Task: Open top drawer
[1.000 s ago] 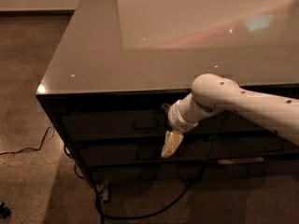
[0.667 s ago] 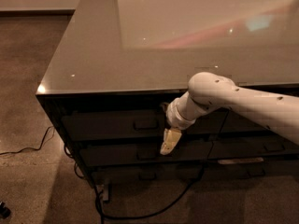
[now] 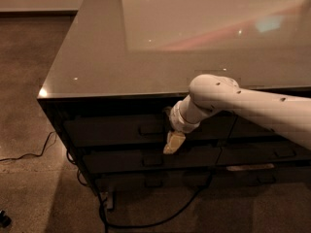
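Smooth cream-white arm dotted with small dark screws, ending in a rounded joint; at its seven o'clock, a ringed wrist and a yellowish gripper.

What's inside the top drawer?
Nothing to see: the top drawer looks closed, so only its dark front and handle show; the inside is hidden. The gripper hangs in front of it, just right of the handle, covering part of its lower edge.

Dim warm light; glare on cabinet top; jaws before shadowed top drawer.
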Robot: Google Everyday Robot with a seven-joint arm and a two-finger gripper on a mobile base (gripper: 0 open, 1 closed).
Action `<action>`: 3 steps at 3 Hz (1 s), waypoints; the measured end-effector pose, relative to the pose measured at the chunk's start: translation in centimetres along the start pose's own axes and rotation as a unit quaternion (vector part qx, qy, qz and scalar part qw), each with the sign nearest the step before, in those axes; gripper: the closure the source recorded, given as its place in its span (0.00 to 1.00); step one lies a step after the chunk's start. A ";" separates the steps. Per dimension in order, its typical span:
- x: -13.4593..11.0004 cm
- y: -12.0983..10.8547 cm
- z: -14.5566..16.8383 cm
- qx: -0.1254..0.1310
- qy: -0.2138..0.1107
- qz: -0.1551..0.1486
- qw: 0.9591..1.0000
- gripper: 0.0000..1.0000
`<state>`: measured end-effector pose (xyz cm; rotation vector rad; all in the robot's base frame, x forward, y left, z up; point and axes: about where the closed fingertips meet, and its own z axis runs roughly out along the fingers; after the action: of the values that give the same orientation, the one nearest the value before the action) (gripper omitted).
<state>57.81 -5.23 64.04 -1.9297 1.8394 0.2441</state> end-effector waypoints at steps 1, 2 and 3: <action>0.1 1.3 -0.3 -0.001 0.012 -0.003 1.000 0.42; 0.1 2.4 -1.1 -0.004 0.014 -0.001 1.000 0.65; 0.0 2.3 -1.3 -0.004 0.014 -0.001 1.000 0.88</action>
<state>55.27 -5.76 64.72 -1.9507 1.8563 0.2243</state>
